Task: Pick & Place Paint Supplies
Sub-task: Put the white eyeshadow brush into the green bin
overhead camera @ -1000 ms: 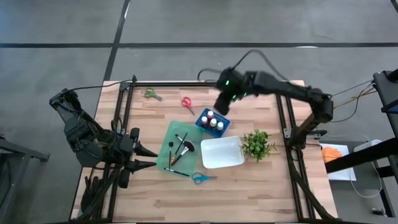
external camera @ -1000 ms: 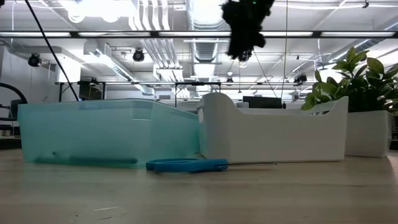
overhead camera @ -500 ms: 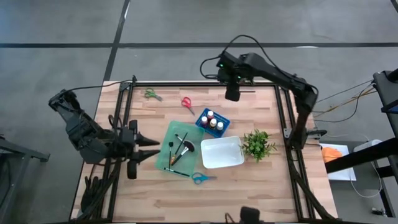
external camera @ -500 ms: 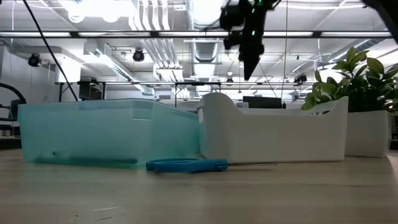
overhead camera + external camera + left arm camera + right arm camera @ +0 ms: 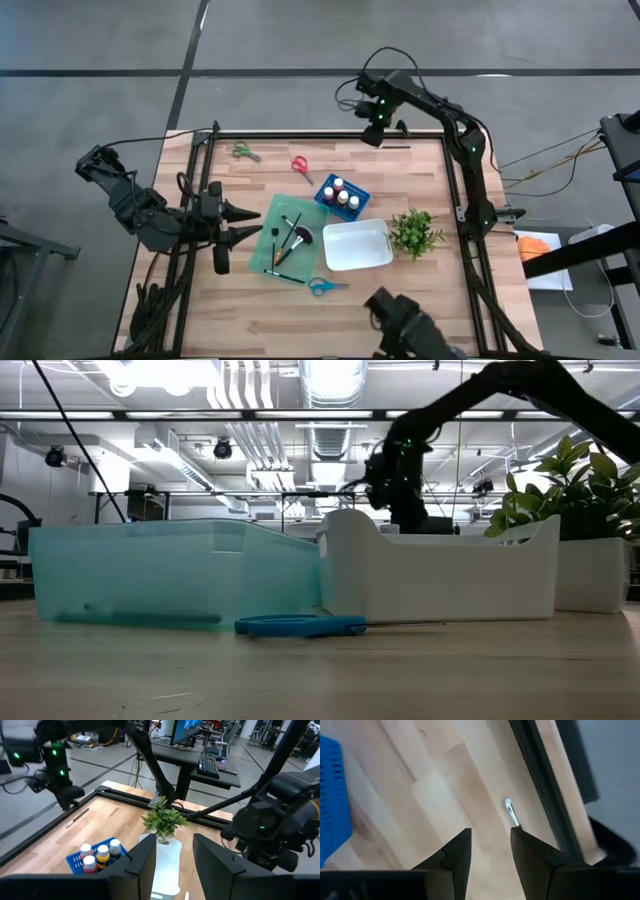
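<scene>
1. Green tray [image 5: 283,240] holds dark-handled brushes [image 5: 291,238], just beside the left gripper [image 5: 258,226], whose fingers stand slightly apart, empty
2. Blue basket [image 5: 342,196] holds paint bottles [image 5: 341,194]
3. Right gripper [image 5: 371,138], narrowly parted and empty, hovers over a slim brush [image 5: 511,813] at the table's far edge

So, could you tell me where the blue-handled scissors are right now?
In the high view the blue-handled scissors lie flat on the table's near side, just in front of the green tray and white bin.
</scene>
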Motion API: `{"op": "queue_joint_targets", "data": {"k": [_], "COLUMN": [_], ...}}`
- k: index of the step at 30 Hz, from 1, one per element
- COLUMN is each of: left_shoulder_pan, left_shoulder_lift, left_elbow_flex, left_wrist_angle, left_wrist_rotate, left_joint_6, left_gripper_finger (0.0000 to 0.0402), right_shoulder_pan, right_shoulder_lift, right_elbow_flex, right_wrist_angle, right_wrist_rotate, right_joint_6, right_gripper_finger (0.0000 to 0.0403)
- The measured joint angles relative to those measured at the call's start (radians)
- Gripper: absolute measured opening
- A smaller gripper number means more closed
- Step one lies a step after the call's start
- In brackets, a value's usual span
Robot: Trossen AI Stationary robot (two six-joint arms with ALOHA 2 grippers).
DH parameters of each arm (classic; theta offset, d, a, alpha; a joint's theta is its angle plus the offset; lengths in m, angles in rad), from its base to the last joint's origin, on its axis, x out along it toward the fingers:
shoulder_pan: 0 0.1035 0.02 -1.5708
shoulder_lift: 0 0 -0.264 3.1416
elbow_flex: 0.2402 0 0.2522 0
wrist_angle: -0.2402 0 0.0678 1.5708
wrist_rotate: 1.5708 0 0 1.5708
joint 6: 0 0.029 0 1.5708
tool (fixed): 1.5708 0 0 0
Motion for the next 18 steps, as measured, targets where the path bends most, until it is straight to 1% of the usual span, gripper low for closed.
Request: {"op": "queue_joint_targets", "data": {"k": [3, 6, 11, 18], "left_shoulder_pan": [0.008, 0.013, 0.029, 0.034], "left_shoulder_lift": [-0.008, -0.018, -0.041, -0.05], "left_elbow_flex": [0.0, 0.0, 0.0, 0.0], "left_wrist_angle": [0.0, 0.0, -0.004, -0.004], "left_wrist_rotate": [0.0, 0.0, 0.0, -0.025], "left_joint_6": [0.043, 0.071, 0.072, 0.073], "left_gripper_finger": [0.0138, 0.0138, 0.0137, 0.0137], "right_shoulder_pan": [-0.036, -0.04, -0.04, -0.103], "right_shoulder_lift": [0.003, -0.009, -0.016, -0.005], "right_elbow_flex": [-0.022, -0.057, -0.107, -0.203], "right_wrist_angle": [-0.004, 0.013, 0.09, 0.136], "right_wrist_rotate": [-0.039, -0.118, -0.127, -0.118], "right_joint_6": [0.005, -0.056, -0.13, -0.13], "right_gripper_finger": [0.0137, 0.0137, 0.0137, 0.0136]}}
